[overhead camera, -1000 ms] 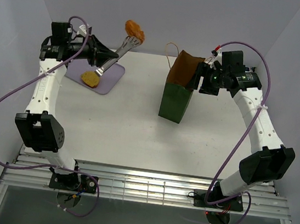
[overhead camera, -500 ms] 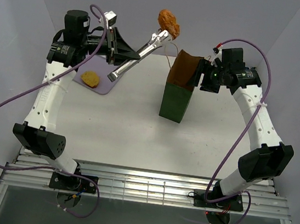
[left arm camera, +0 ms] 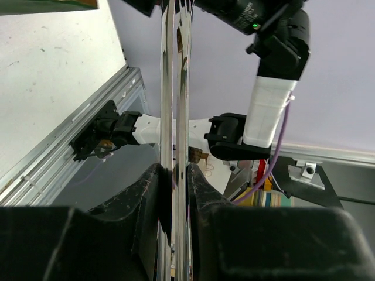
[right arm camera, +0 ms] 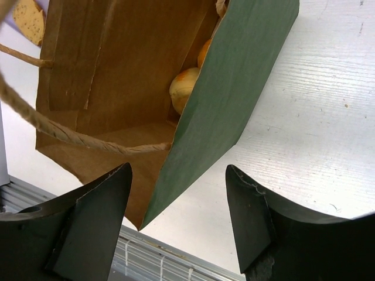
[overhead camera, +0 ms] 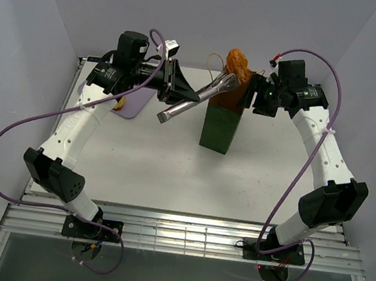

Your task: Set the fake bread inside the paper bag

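Left gripper (left arm camera: 174, 173) clamped, raised mid-air; right gripper (right arm camera: 179, 171) agape.

A white table (overhead camera: 150, 167) stands boxed in by plain, pale lilac-grey walls (overhead camera: 204, 18) at the back and both sides, under soft, even light. A slatted aluminium frame (overhead camera: 183, 231) runs along its near edge.

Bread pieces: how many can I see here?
4. One pastry in the tongs over the paper bag; a bun and an orange piece inside it; a slice on the lilac tray. Others may hide.
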`<state>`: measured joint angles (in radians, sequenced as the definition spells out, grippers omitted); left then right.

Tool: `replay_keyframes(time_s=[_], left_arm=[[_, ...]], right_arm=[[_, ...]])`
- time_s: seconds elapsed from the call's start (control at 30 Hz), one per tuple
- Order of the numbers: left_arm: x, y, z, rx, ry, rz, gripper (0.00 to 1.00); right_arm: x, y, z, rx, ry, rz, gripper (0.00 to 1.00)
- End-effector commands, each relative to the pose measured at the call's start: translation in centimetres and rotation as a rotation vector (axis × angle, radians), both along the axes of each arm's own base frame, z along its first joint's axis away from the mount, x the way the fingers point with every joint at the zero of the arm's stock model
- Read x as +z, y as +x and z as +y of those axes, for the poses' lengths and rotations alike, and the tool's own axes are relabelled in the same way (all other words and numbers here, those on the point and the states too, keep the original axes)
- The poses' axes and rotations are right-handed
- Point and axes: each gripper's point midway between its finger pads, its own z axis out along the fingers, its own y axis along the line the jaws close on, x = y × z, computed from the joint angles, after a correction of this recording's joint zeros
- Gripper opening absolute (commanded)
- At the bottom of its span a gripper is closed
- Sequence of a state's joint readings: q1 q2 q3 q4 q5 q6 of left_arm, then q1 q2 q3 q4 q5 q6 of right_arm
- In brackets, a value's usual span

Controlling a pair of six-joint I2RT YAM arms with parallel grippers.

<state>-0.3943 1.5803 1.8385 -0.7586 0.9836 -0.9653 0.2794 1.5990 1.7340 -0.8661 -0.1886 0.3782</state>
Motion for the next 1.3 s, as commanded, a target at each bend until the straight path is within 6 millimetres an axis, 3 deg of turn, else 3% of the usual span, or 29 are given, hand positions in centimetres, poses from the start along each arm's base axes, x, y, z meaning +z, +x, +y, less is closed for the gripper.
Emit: replay_keyframes(time_s=[0.0, 0.27, 0.6, 0.87, 1.27], left_arm=[[-0.7, -0.5, 0.3, 0.019, 0.031, -0.001, 0.00], [-2.2, -0.1, 0.1, 0.012, 0.053, 0.043, 0.03], [-2.9, 0.8, -0.2, 0.023, 0.068, 0.059, 0.39], [-3.0, 1.4, -0.4, 0.038, 0.074, 0.062, 0.47], [-2.6, 1.4, -0.4, 0.025, 0.063, 0.057, 0.49]], right_arm=[[1.9, 0.6, -0.7, -0.026, 0.001, -0.050, 0.71], [1.8, 0.6, -0.4, -0.011, 0.010, -0.047, 0.70], [1.4, 0.2, 0.1, 0.022, 0.034, -0.037, 0.71], [1.7, 0.2, 0.2, 0.028, 0.037, -0.045, 0.70], [1.5, 0.0, 0.2, 0.034, 0.034, -0.045, 0.71]])
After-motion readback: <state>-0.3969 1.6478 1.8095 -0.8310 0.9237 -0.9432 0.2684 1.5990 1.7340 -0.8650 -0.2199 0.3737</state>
